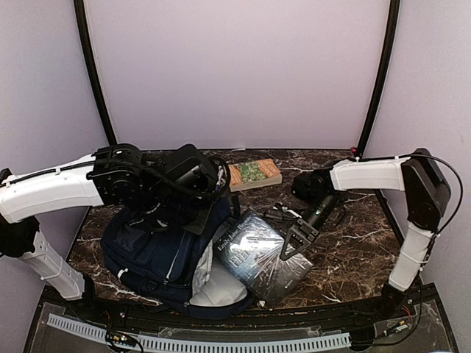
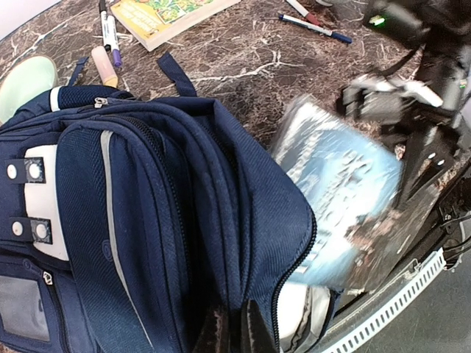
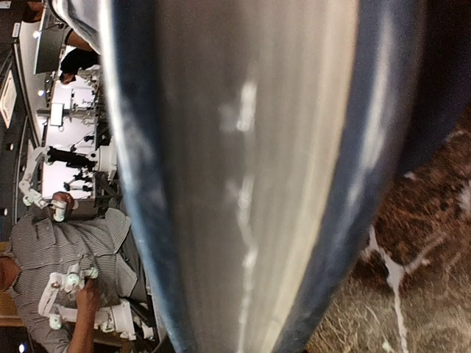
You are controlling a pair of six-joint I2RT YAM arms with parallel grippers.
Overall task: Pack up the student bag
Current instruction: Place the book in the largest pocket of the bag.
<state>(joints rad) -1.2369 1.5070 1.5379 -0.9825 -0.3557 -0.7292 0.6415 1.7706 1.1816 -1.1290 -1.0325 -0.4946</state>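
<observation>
Held the book in the right claw, fingers clamped on its outer edge, the glossy dark-blue cover tilted. Saw little but that book filling the right wrist view, with no finger in sight there. Found the book's other end at the mouth of the bag, overlapping the pale lining; could not tell how far inside. Found the left claw at the bottom of its own wrist view, fingers close together on a fold of the bag's mouth rim, apparently pinching it.

Counted one bag: navy, lying on the near left part of the bench, under the left wrist, its mouth turned toward the near edge and the book. Counted two books: the held one, and a second book with a green and orange cover, flat at the back of the bench, apart from the bag. Counted at least three pens in the left wrist view: two beyond the held book and a marker beside the second book. Noted also one cream stick just behind the bag and one pale green round thing, partly hidden by the bag.

Saw two arms. Reached the left arm in from the left edge, nearly level, wrist bent down over the bag's top. Raised the right arm from its base to a high elbow at the right, forearm running left, wrist dipping down to the book.
</observation>
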